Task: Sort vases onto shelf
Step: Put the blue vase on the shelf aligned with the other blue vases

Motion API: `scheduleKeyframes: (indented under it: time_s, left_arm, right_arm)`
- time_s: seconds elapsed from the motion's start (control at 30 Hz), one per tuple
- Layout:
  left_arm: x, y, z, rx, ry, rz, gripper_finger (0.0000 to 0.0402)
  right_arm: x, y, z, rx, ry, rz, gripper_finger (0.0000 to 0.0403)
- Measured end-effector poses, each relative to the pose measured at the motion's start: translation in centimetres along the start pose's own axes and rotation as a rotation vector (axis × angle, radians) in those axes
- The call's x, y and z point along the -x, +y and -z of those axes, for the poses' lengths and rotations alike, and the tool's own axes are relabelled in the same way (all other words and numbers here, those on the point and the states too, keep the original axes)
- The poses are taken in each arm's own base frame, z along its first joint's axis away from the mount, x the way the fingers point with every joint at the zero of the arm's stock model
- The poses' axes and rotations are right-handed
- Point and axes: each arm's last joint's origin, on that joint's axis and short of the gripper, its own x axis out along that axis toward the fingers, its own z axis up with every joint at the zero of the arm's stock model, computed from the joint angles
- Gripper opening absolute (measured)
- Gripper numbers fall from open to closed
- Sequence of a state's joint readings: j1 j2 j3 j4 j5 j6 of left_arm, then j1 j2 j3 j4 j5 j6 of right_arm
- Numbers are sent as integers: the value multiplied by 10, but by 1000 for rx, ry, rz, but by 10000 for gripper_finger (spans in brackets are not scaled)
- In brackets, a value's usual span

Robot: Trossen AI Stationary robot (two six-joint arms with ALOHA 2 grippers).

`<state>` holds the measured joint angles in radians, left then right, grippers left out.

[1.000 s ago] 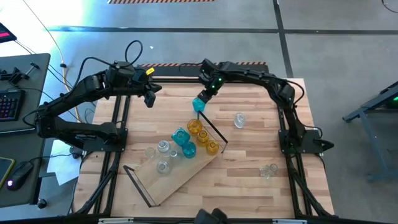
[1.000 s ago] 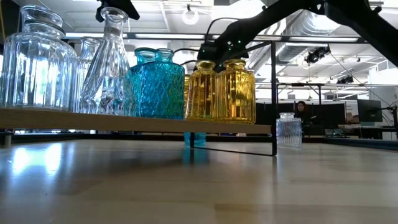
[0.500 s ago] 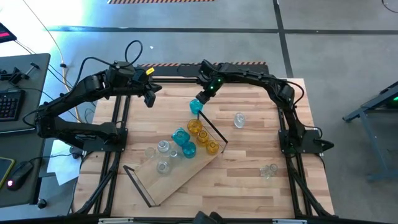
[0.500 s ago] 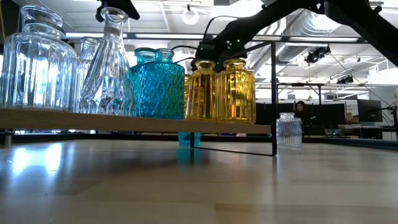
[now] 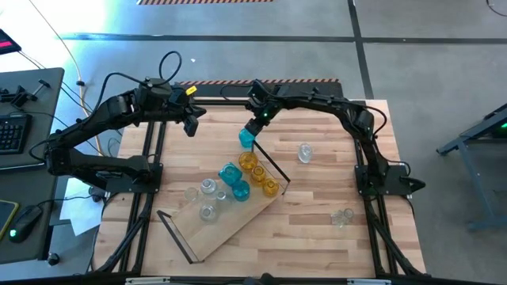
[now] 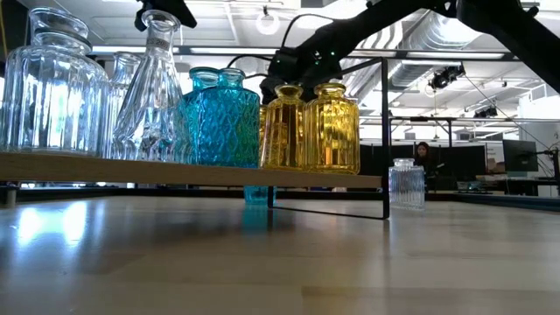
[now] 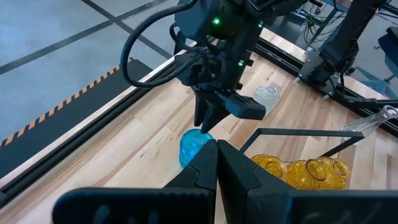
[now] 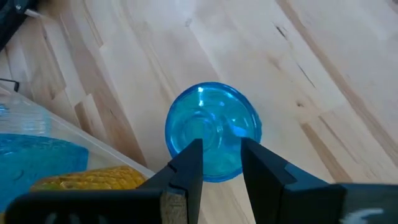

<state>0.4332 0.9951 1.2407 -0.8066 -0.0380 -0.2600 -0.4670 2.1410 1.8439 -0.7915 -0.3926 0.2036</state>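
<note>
Your right claw (image 5: 250,131) pinches the neck of a teal vase (image 5: 246,138) just beside the shelf (image 5: 238,218) end, near the amber vases (image 5: 258,174). Carry it in low and it clips the wire frame (image 5: 269,164). The left claw (image 5: 190,127) waits pressed together, well apart.

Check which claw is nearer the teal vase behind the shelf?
Right. The right claw grips the teal vase from above, just beyond the shelf. The left claw hangs shut, well off to that vase's left.
</note>
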Motion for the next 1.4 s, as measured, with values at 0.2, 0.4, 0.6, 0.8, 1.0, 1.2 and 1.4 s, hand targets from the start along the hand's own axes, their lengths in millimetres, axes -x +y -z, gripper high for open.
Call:
scheduleKeyframes:
  time_s: [0.2,0.4,0.6,0.8,1.0,1.2,1.4]
  left_arm:
    - [0,0,0,1,0,0,0]
    - [0,0,0,0,0,0,0]
    - [0,0,0,0,0,0,0]
    - [0,0,0,1,0,1,0]
    - [0,0,0,0,1,1,0]
    - [0,0,0,0,2,1,0]
    - [0,0,0,0,2,1,0]
  right_arm:
    - [-3,6,1,8,-3,29,91]
    - [-5,10,2,23,-16,90,91]
    - [-9,14,3,30,-22,119,91]
    - [-26,19,4,29,-10,91,91]
    - [-30,21,5,22,-8,86,91]
    - [-29,18,6,14,12,93,77]
    - [-28,13,5,29,14,93,10]
